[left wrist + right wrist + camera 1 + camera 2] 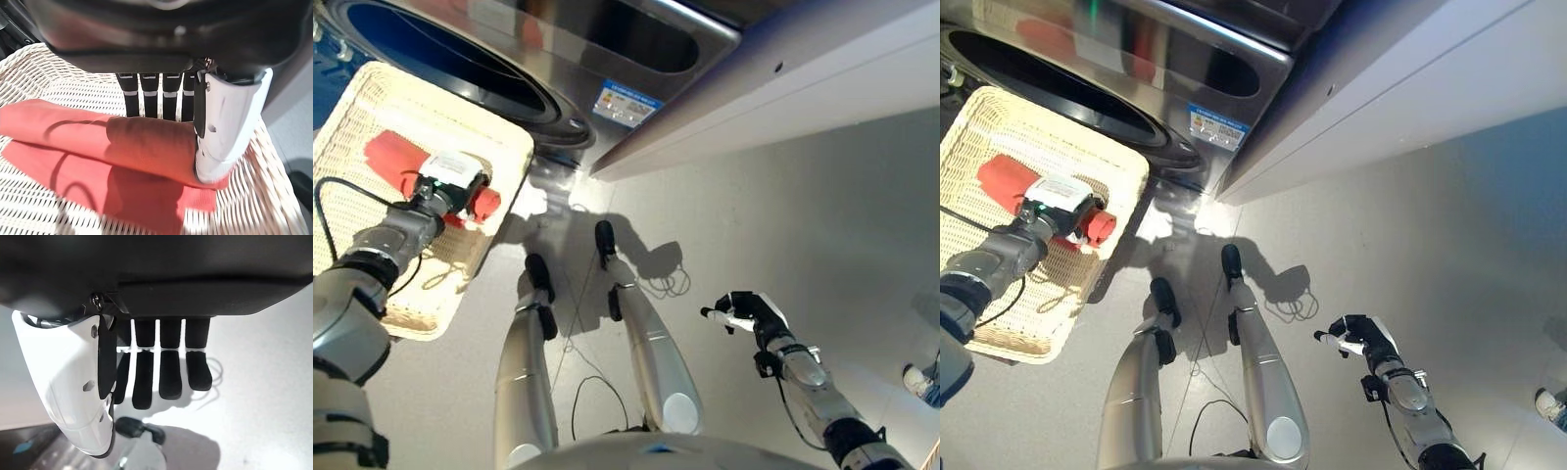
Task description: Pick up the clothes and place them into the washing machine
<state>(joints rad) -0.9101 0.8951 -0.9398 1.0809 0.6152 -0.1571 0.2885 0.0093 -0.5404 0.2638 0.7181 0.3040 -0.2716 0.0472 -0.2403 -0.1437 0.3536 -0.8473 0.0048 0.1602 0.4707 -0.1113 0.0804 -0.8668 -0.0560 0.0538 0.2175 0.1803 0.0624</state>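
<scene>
A folded red cloth (pixel 386 157) lies in the shallow wicker basket (pixel 372 235) beside the washing machine, whose round door opening (pixel 440 59) is just beyond the basket. My left hand (pixel 450 181) is down in the basket at the cloth's near end. In the left wrist view the fingers (pixel 149 100) reach behind the fold of the red cloth (pixel 122 147) and the white-covered thumb (pixel 225 132) is at its front, the hand open around it. My right hand (pixel 749 311) hangs over the floor at the lower right, open and empty, its fingers (pixel 171 377) relaxed.
A white cabinet front (pixel 783 88) runs to the right of the machine. Grey floor (pixel 783 225) spreads to the right. A person's shoe (pixel 920 380) shows at the right edge.
</scene>
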